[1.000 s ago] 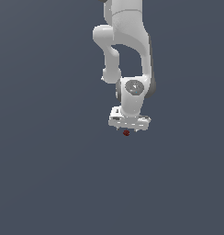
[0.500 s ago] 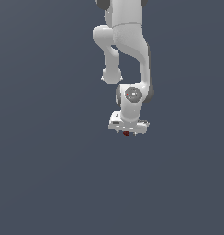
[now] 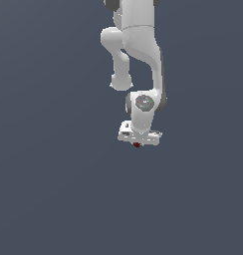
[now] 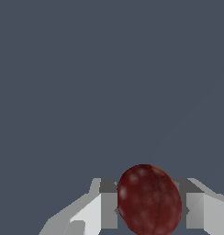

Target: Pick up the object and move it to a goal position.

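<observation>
The dark red ball (image 3: 137, 145) shows as a tiny dot just under the white gripper (image 3: 138, 143) in the exterior view. In the wrist view the ball (image 4: 149, 200) is large and oval, held between the two grey finger pads (image 4: 109, 205), which press on it from both sides. The gripper is shut on the ball and has not yet lifted it off the plain grey ground. The white arm (image 3: 138, 55) reaches down from the top of the exterior view.
Only flat, uniform dark grey ground (image 3: 54, 189) shows around and below the gripper. No goal marker or other object is visible in either view.
The gripper has dropped slightly lower in the exterior view; the ball looks about the same size under the hand.
</observation>
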You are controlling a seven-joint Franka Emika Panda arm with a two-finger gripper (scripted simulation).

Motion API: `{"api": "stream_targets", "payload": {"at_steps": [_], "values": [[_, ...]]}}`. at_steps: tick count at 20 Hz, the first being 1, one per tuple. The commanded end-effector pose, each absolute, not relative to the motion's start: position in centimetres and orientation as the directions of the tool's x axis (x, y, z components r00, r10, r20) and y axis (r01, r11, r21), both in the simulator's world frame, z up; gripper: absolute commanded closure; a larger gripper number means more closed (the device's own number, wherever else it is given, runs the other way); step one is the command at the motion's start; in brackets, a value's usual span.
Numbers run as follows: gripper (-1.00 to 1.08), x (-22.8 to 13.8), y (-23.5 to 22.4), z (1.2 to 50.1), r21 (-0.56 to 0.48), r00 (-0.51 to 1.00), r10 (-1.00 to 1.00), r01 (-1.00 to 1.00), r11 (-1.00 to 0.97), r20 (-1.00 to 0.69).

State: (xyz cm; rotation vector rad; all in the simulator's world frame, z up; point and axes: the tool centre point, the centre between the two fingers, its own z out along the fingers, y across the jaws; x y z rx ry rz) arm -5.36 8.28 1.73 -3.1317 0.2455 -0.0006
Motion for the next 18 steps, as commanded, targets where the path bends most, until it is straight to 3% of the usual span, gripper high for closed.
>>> {"api": "stream_targets", "payload": {"at_steps": [1, 8, 18], "values": [[1.08, -5.4, 8.2, 1.7, 0.0, 0.988, -0.156, -0.156, -0.988, 0.0], [1.08, -4.6, 10.1, 2.5, 0.0, 0.988, -0.156, -0.156, -0.988, 0.0], [1.08, -1.7, 17.0, 5.3, 0.0, 0.988, -0.156, -0.156, -0.988, 0.0]]}}
